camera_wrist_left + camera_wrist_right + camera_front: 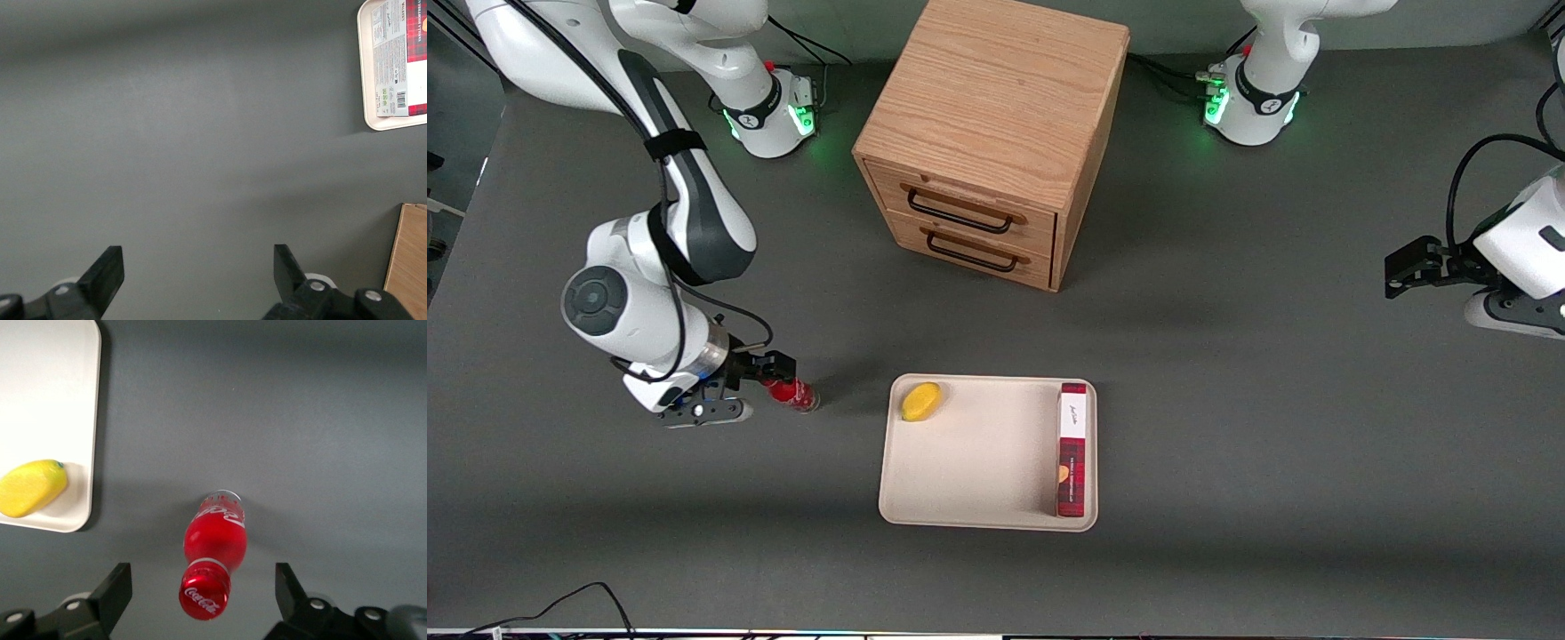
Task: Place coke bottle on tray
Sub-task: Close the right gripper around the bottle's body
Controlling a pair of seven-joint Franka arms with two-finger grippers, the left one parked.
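The coke bottle (793,393) (215,553) is small and red with a red cap, and it stands upright on the grey table beside the tray, toward the working arm's end. My right gripper (763,380) (203,590) hangs open over it. The cap sits between the two dark fingers (115,590) without touching either. The cream-beige tray (978,507) (40,400) lies flat near the table's middle, apart from the bottle.
On the tray lie a yellow lemon (921,401) (32,487) and a long red plaid box (1072,449). A wooden two-drawer cabinet (996,133) stands farther from the front camera than the tray.
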